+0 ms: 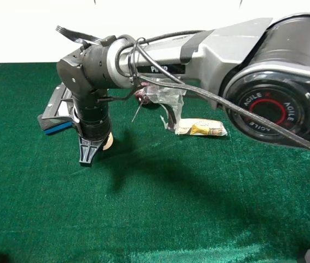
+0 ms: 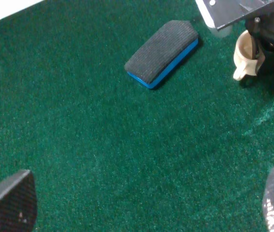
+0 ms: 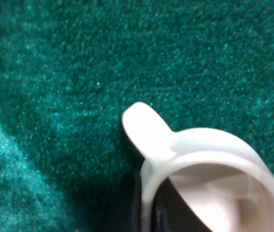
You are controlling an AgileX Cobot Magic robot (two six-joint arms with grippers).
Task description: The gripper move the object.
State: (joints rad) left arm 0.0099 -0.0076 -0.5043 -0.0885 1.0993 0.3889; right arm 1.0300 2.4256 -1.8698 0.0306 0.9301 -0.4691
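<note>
The cream cup (image 1: 108, 143) stands on the green cloth, mostly hidden behind my right gripper (image 1: 89, 152), which has reached across to the left side and points down. In the right wrist view the cup (image 3: 209, 169) fills the lower right of the frame with its loop handle (image 3: 144, 128). Dark fingers (image 3: 133, 205) show on both sides of its rim wall, so the right gripper (image 3: 149, 208) looks shut on it. In the left wrist view the cup (image 2: 243, 53) sits against the right gripper (image 2: 270, 46). My left gripper (image 2: 144, 208) is open and empty, far from the cup.
A black-and-blue eraser (image 1: 56, 127) (image 2: 162, 53) lies just left of the cup, by the metal bracket on my right wrist. A purple ball (image 1: 142, 97), crumpled clear wrap (image 1: 166, 98) and a clear-wrapped yellow packet (image 1: 201, 128) lie to the right.
</note>
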